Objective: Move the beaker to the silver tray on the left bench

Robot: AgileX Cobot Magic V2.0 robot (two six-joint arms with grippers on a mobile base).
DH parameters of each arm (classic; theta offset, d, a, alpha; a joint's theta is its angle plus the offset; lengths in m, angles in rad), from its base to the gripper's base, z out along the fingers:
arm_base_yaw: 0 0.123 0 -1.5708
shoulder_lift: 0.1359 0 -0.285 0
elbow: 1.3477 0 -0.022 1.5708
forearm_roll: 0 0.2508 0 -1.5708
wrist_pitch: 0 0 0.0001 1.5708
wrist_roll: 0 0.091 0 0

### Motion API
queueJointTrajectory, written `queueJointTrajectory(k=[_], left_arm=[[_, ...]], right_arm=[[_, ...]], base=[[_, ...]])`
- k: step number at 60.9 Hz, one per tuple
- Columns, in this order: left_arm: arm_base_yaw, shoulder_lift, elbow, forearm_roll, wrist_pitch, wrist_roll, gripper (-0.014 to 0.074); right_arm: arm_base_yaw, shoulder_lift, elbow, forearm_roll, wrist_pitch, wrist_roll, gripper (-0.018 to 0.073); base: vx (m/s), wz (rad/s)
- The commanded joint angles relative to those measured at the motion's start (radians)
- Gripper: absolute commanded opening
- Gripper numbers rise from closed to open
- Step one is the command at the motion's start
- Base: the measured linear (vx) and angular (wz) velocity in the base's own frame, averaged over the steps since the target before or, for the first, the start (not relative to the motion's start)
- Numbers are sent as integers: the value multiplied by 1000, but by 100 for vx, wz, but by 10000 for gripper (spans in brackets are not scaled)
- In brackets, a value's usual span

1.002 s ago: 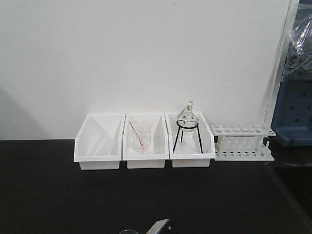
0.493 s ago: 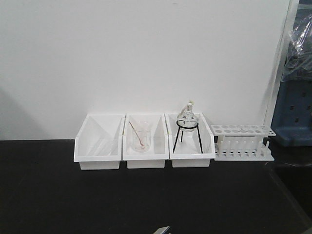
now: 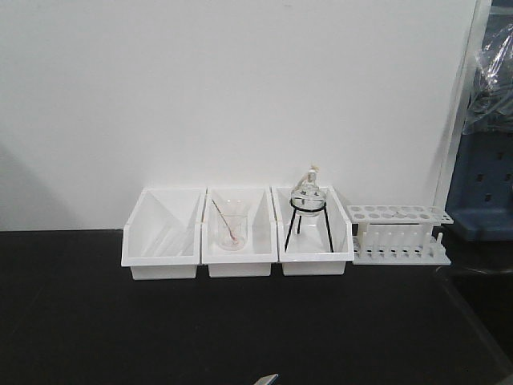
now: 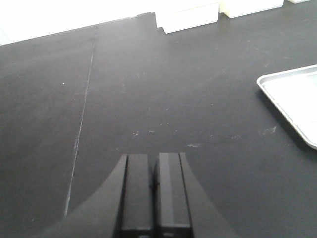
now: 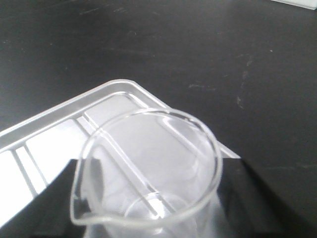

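The small clear beaker (image 5: 148, 148), spout toward the lower left, fills the right wrist view. My right gripper (image 5: 154, 208) is shut on it, with dark fingers (image 5: 52, 198) on both sides of the glass. It stands on a corner of the silver tray (image 5: 54, 131), whose ribs show through the glass. In the left wrist view my left gripper (image 4: 154, 173) is shut and empty above the black bench, with the silver tray (image 4: 297, 99) off to its right. Only a grey gripper tip (image 3: 267, 379) shows at the bottom edge of the front view.
Three white bins (image 3: 239, 233) stand in a row against the back wall. The middle bin holds a wider beaker with a pinkish rod (image 3: 231, 228), and the right bin holds a flask on a black tripod (image 3: 309, 204). A white test tube rack (image 3: 399, 234) stands to their right.
In the front view, the grey gripper finger and beaker rim at the bottom edge have sunk downward. Only a small tip of the finger remains in view.
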Motion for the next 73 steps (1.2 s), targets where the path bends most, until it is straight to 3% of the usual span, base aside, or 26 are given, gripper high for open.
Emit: queueJointTrajectory(k=[1, 15, 24, 31, 40, 48, 54, 73], left_arm=[[-6, -6, 20, -4, -83, -2, 1], [-6, -6, 20, -4, -83, -2, 1], [-6, -6, 20, -4, -83, -2, 1], [-6, -6, 20, -4, -83, -2, 1], [-6, -6, 20, -4, -83, -2, 1], [-6, -6, 20, -4, -83, -2, 1], [-6, -6, 20, -4, -83, -2, 1], [-6, -6, 20, -4, -83, -2, 1]], right_arm=[[-1, -64, -19, 8, -84, -13, 665], [-1, -264, -17, 8, -54, -12, 658], [-1, -456, -17, 12, 87, -1, 586], [-1, -674, -17, 12, 331, 72, 398], [-1, -968, -17, 12, 797, 157, -22], [-1, -1170, -17, 3, 1152, 156, -17], [-1, -1303, -17, -10, 1328, 156, -15], [-1, -1520, -17, -57, 1595, 156, -14]], base=[[0, 0], [0, 0], [0, 0], [0, 0], [0, 0], [0, 0], [0, 0], [0, 0]])
